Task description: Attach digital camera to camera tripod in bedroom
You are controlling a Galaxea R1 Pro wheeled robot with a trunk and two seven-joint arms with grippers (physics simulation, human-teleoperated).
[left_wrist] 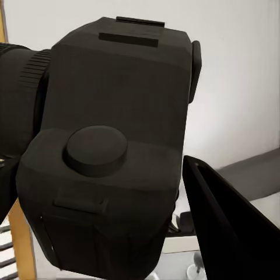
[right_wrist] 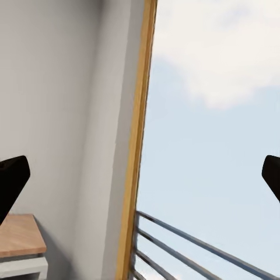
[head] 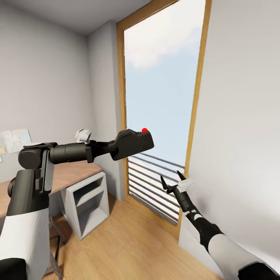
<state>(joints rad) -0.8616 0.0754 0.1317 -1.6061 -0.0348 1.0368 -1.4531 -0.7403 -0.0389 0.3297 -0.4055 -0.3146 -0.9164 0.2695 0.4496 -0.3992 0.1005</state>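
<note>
You are carrying the digital camera (head: 132,144) in the left gripper (head: 116,147), at the centre of the head view, with the arm reaching out level in front of the trunk. The red button (head: 144,130) is facing up, so the body is riding upright, presumably to keep its underside free for mounting. In the left wrist view the camera (left_wrist: 111,157) is sitting tight against the lens, one dark finger (left_wrist: 224,227) pressing beside it at lower right; the jaws are closing on the body.

You are holding the right gripper (head: 174,182) low at lower right of the head view, jaws spread wide and holding nothing. It is pointing toward the tall wood-framed window (head: 163,77) and its railing (head: 155,179); the right wrist view is looking out at sky past the frame (right_wrist: 137,151).

A desk (head: 74,173) with a white shelf unit (head: 87,202) is standing at lower left. Judgement: you are travelling, and the camera is being kept raised to clear furniture.
</note>
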